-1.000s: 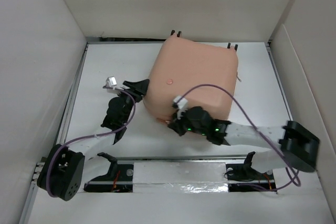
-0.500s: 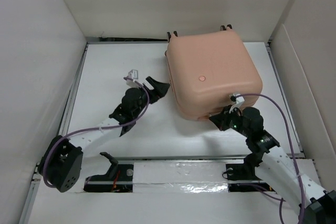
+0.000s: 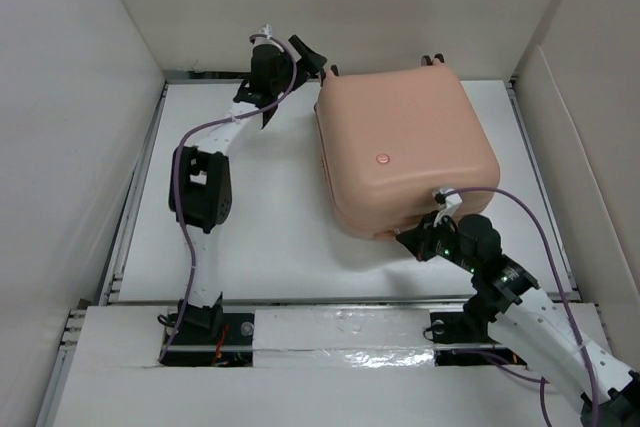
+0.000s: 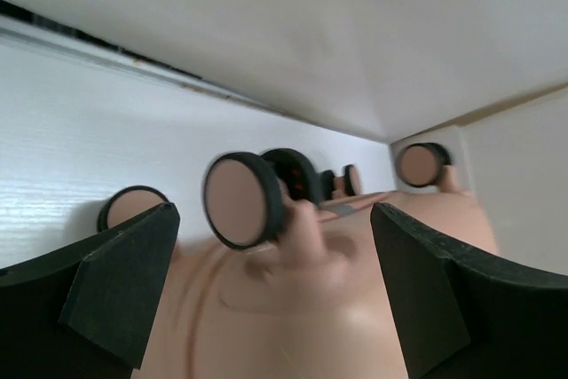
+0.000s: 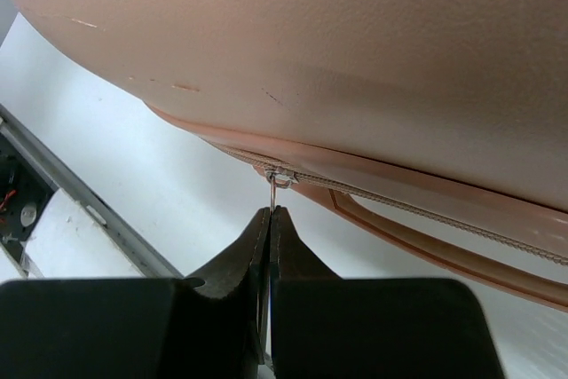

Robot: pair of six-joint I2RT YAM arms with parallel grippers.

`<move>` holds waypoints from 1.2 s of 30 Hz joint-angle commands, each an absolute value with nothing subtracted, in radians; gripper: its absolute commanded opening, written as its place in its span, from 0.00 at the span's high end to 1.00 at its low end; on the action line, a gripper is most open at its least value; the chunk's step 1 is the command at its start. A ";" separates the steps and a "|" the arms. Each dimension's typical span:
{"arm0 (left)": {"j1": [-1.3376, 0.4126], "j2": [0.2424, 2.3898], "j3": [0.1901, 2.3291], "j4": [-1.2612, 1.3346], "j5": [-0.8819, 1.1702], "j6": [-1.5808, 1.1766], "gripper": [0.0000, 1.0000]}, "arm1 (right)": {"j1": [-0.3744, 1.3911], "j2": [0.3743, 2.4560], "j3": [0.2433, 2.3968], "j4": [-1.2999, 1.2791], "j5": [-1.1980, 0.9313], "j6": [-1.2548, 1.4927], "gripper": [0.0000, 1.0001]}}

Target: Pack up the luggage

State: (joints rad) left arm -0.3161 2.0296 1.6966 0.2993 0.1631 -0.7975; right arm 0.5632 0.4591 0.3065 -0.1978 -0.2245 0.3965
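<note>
Several wheels [image 4: 241, 200] crowd my left wrist view, all soft with blur, and one disc sits half behind a black finger. They belong to the luggage [image 3: 405, 162], which lies shut on the worktop [image 3: 260, 217], right of centre, shell up, with its round button [image 3: 381, 159] showing. From above the wheels are almost wholly hidden, and only black stubs poke past the far rim. I cannot see any lining. The left gripper [image 4: 272, 219] hangs at the far edge by the back wall, its jaws spread wide and gripping nothing. The right gripper [image 5: 269, 215] is at the near edge, jaws clenched on the zip pull [image 5: 271, 191], whose lower end is buried between the fingers. Overhead, that pull is too small to make out, and the gripper covers that stretch of seam.
</note>
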 commanded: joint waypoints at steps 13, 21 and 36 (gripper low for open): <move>-0.350 2.384 2.203 0.069 0.328 -0.784 0.08 | 0.614 0.492 0.379 -0.153 -0.321 0.391 1.00; -0.360 2.445 2.224 0.207 0.331 -0.922 0.17 | 0.614 0.491 0.379 -0.158 -0.327 0.391 1.00; -0.360 2.562 2.316 0.317 0.379 -1.048 0.62 | 0.614 0.492 0.377 -0.164 -0.322 0.396 1.00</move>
